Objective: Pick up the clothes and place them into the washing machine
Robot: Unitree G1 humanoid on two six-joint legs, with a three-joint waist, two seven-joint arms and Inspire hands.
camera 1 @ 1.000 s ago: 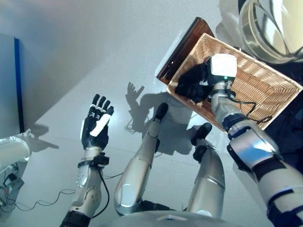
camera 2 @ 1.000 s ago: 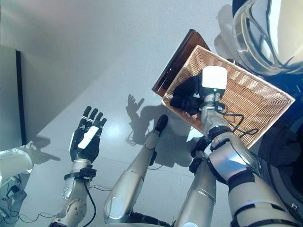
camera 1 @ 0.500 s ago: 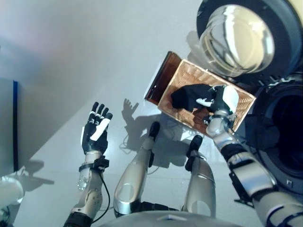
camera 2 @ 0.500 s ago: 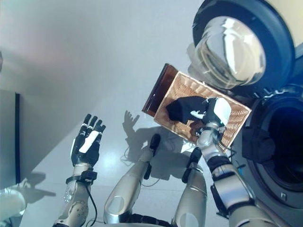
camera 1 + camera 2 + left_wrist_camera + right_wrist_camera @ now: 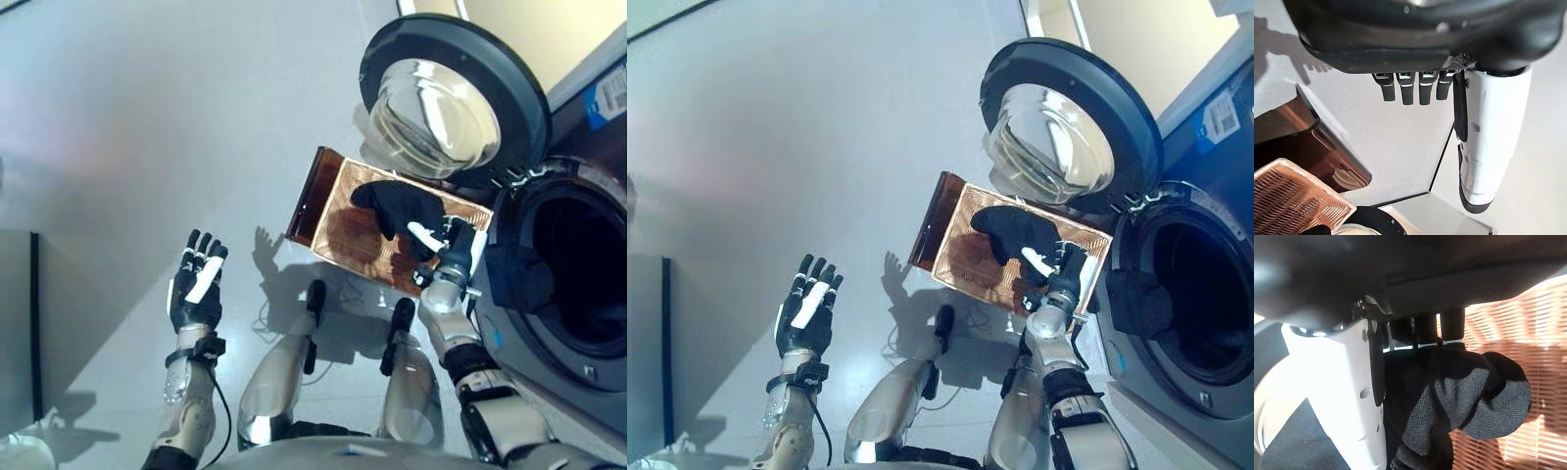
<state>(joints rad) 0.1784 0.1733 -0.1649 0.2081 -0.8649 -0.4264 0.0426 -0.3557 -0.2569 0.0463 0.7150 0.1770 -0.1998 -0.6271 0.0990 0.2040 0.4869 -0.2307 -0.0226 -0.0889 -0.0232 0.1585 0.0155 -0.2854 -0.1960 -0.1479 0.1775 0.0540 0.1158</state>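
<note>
**Dark garment lifted, drum not reached yet**

Going left to right: our left hand (image 5: 197,285) is up over the bare floor (image 5: 147,147), well away from everything, fingers straight and spread, holding nothing; it's just idle. Next comes the wicker basket (image 5: 343,235) sitting on a brown wooden stand that shows along its left edge; then our right hand (image 5: 1050,274) above the basket's right edge, fingers and white-covered thumb curled round a dark garment (image 5: 1014,230); the wrist view shows the knit fabric (image 5: 1464,401) bunched between thumb and fingers, so we'd call that a closed grip on the cloth, though how deep the hold goes we can't tell. Most of the garment hangs over the basket's middle. On the right is the washing machine (image 5: 1205,196), door (image 5: 1063,127) swung open above the basket, drum opening (image 5: 1205,304) dark; something dark (image 5: 1136,304) already hangs at the opening's left rim.

What could go wrong, as we see it: the loose part of the garment trails off to the left of the hand, so it could snag on the basket's rim or catch the door edge on the way across; if the pinch is shallow the cloth may slip out before the drum; it could also drape over the rim instead of dropping inside.
</note>
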